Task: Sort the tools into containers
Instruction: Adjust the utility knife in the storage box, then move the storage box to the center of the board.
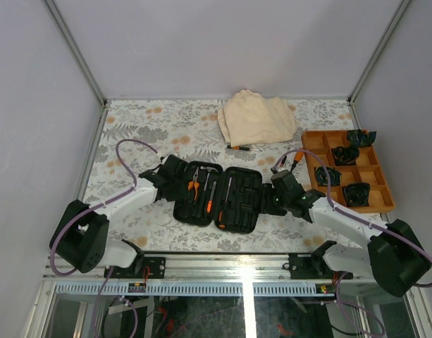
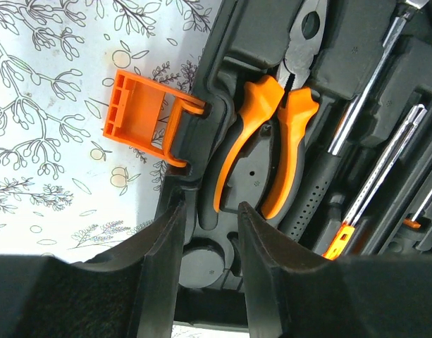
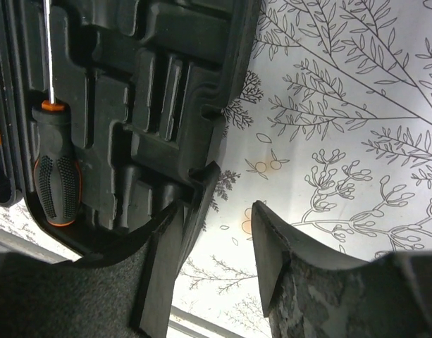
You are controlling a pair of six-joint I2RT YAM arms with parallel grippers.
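Between the two arms' jaws lies the open tool case.

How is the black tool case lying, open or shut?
Open. The tool case has both halves lying flat side by side, slots up, pliers and a screwdriver seated inside.

The open tool case takes up the middle of the tabletop near its front edge, and I'm tight against it on both sides: my left gripper straddles its left rim beside the orange latch, while my right gripper sits at its right rim. A cloth blocks the far edge, with a loose screwdriver just in front of it, and a wooden tray blocks the right edge. I have room toward the far left corner.
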